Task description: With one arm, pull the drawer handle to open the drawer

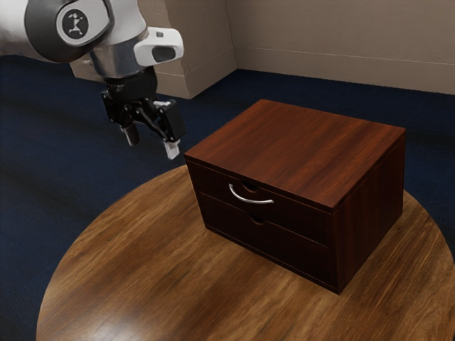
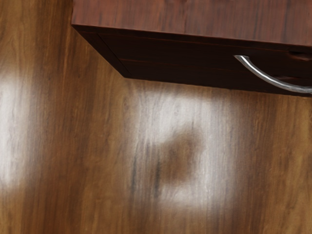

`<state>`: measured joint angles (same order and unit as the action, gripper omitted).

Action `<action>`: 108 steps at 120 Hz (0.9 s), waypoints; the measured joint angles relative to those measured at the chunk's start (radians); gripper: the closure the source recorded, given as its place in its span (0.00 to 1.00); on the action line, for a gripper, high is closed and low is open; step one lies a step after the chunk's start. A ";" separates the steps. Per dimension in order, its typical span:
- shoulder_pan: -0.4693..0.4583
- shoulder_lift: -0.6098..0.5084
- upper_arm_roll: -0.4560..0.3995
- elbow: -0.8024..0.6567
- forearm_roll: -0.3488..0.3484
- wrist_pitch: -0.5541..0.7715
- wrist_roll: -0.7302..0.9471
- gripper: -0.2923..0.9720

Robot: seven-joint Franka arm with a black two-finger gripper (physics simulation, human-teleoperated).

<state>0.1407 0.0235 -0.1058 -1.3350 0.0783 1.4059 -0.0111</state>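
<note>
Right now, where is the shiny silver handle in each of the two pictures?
Exterior view: the handle curves across the upper drawer front, under the cabinet top, to the exterior view's right of the jaws.
Wrist view: the handle sits on the dark drawer front, along from the cabinet's corner.
Shared landmark: that cabinet corner above the wooden table.

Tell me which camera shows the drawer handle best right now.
The exterior view: the whole curved handle shows on the upper drawer front, with the open gripper apart from it, toward that view's upper left. The wrist view catches one end of the handle, cut by the frame edge.
</note>
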 joint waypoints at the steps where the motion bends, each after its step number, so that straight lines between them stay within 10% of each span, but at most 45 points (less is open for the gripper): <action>1: -0.002 0.000 0.000 0.000 0.000 0.001 -0.001 0.23; 33: -0.078 -0.020 0.044 0.143 -0.055 -0.016 -0.047 0.23; 81: -0.050 0.009 0.038 0.222 -0.065 -0.046 -0.678 0.23; 108: -0.012 -0.197 0.025 -0.369 -0.129 0.343 -0.903 0.23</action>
<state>0.1286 -0.1733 -0.0805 -1.7035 -0.0509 1.7484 -0.9144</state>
